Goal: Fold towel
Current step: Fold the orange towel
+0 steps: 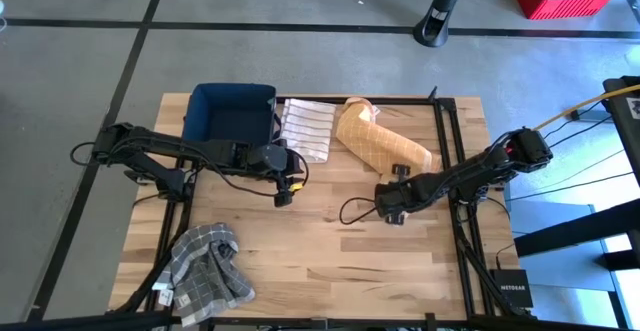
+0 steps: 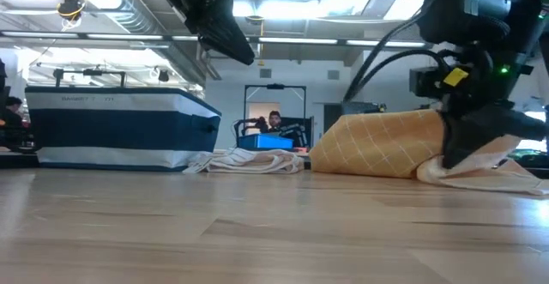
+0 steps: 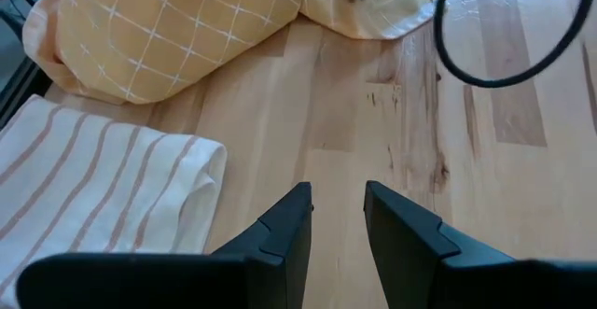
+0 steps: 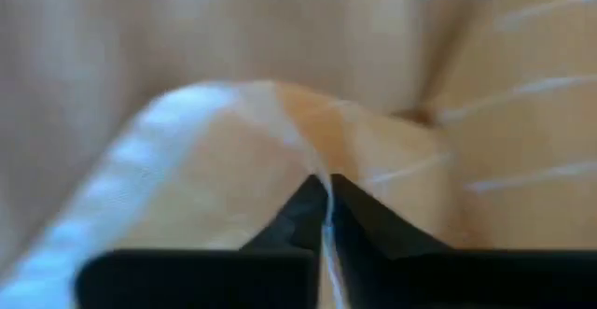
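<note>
One rumpled orange towel (image 1: pixel 375 143), white-gridded, is pinched at its edge.

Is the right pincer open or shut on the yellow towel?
Shut on it. The right pincer has its tips pressed together with the edge of the yellow towel pinched between them.
</note>
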Robot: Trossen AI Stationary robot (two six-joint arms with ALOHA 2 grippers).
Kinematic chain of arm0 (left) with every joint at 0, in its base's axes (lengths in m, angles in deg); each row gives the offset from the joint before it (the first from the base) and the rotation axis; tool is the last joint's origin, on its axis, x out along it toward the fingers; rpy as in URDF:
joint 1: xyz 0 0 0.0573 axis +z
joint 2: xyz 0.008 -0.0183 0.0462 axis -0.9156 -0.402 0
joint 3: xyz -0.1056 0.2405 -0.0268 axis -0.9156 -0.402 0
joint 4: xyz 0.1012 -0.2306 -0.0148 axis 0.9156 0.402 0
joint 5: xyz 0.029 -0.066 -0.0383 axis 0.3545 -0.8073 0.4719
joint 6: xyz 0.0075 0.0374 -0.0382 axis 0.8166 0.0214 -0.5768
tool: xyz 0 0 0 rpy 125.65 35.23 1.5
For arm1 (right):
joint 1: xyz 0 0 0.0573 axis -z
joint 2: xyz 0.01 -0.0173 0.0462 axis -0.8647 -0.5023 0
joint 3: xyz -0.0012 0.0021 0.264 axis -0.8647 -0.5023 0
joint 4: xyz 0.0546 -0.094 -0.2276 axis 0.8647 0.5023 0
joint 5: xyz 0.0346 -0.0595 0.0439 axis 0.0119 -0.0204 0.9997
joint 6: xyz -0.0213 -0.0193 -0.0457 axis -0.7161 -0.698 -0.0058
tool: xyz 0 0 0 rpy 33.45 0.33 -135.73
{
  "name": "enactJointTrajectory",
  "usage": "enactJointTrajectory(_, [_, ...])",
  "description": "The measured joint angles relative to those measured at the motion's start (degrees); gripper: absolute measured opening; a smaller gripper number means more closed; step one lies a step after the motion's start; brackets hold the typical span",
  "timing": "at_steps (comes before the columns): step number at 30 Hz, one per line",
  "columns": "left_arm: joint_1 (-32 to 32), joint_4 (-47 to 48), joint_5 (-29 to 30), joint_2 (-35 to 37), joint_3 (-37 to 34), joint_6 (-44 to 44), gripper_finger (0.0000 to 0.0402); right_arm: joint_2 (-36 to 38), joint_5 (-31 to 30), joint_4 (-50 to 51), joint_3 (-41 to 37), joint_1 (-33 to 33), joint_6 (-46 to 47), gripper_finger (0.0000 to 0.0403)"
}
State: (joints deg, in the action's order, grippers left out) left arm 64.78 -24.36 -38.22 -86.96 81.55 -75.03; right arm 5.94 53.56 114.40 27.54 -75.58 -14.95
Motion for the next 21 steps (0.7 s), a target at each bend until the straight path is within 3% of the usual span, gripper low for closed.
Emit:
enactJointTrajectory(2, [-0.02,0.00,0.00,0.00,0.00,0.00,0.0095,0.00,5.21,-0.75,-0.55,0.00,-0.99,0.0017])
enactJointTrajectory(4, [-0.02,-0.01,0.00,0.00,-0.02,0.00,0.0095,0.00,4.59,-0.23,-0.56,-0.07,0.10,0.0024])
enactJointTrajectory(10, [-0.01,-0.15,-0.01,-0.32,-0.02,-0.59,0.0095,0.84,-6.30,5.43,7.78,-0.02,-0.60,0.0011])
enactJointTrajectory(21, [-0.12,-1.87,-0.27,-3.15,-0.04,0.22,0.0095,1.05,-25.85,16.79,40.42,1.92,-12.60,0.0004])
